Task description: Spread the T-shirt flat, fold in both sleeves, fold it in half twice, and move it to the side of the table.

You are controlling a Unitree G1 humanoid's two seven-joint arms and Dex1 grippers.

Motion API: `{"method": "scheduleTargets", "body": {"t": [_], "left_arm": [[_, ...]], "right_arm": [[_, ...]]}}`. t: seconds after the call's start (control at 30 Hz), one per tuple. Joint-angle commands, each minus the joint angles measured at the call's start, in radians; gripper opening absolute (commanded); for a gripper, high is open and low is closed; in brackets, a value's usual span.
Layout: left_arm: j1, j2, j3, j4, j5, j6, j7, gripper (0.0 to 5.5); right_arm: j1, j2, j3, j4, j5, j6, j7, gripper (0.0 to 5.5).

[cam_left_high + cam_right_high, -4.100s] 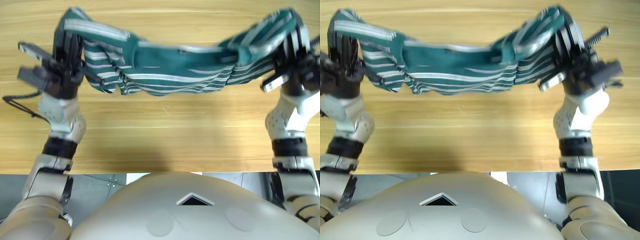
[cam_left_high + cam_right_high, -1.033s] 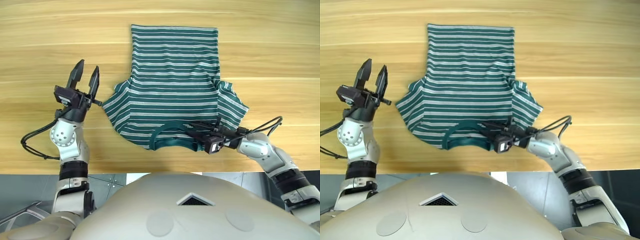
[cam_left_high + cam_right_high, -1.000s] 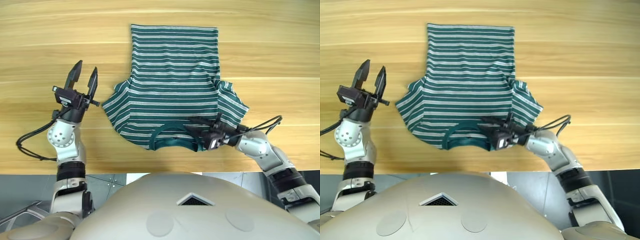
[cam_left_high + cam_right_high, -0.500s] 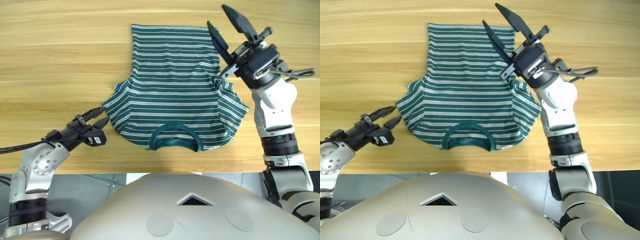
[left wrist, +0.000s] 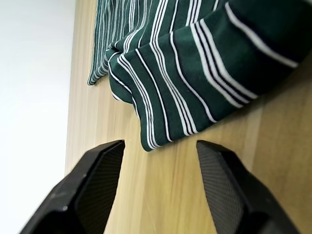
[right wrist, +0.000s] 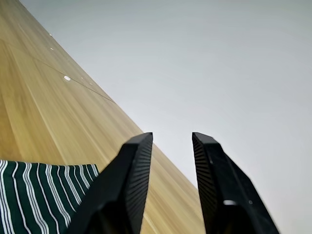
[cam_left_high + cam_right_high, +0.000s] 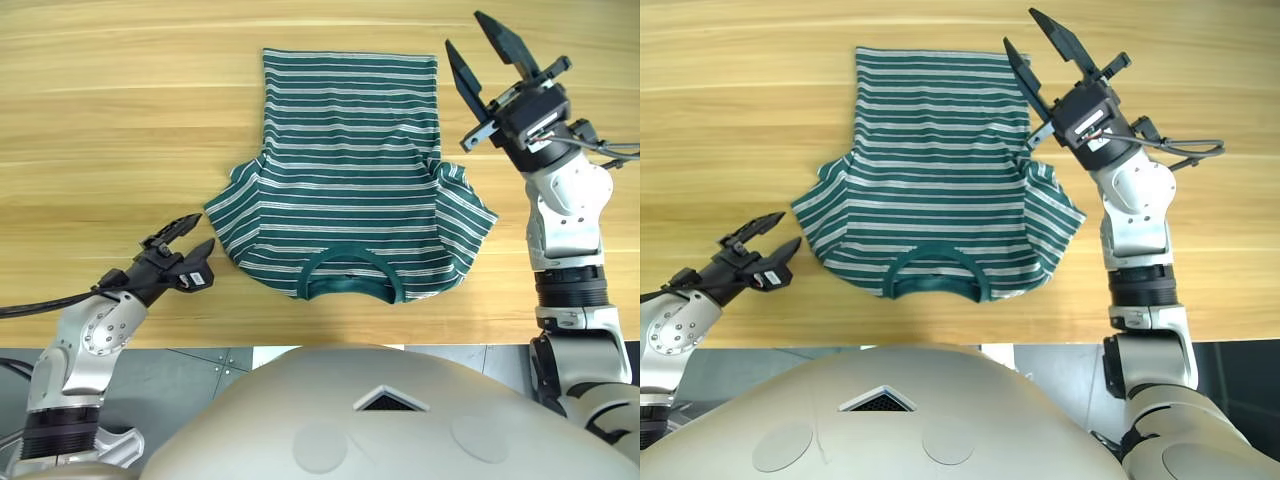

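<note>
T-shirt [image 7: 935, 170], green with white stripes, lies spread on the wooden table [image 7: 1210, 60], collar toward the robot, hem at the far side. Both sleeves out, slightly rumpled. Left gripper [image 7: 786, 229] low, fingers parted, just beside the left sleeve, not touching. Right gripper [image 7: 1020, 28] raised, fingers parted, over the shirt's far right corner.

One striped T-shirt [image 7: 350, 190], one wooden table [image 7: 100, 110], two hands, a left hand [image 7: 200, 231] and a right hand [image 7: 466, 31]

Silver-grey arms [image 7: 565, 215], black cables [image 7: 50, 302], black ribbed fingers [image 6: 129, 185].
</note>
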Motion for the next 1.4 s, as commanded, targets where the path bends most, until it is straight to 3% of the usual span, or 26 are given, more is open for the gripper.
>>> {"method": "scheduleTargets", "body": {"t": [0.03,0.37,0.67,1.07,1.4], "left_arm": [[-0.003,0.027,-0.054,0.032,0.040,0.055,-0.035,2.75],[-0.239,0.080,-0.204,0.225,0.119,0.099,0.003,2.75],[-0.299,0.100,-0.289,0.266,0.088,0.079,0.020,2.75],[-0.285,0.132,-0.352,0.250,0.053,0.086,0.012,0.81],[-0.287,0.131,-0.333,0.262,0.032,0.096,0.078,0.01]], "right_arm": [[0.001,-0.004,-0.012,0.007,-0.014,-0.015,0.013,1.48],[0.034,0.003,-0.045,0.019,-0.028,-0.039,-0.006,1.48],[0.038,0.011,-0.054,0.034,-0.032,-0.051,-0.016,1.48],[0.024,0.012,-0.065,0.059,-0.031,-0.050,-0.014,1.48],[0.018,0.028,-0.061,0.083,-0.034,-0.056,-0.019,1.48]]}}
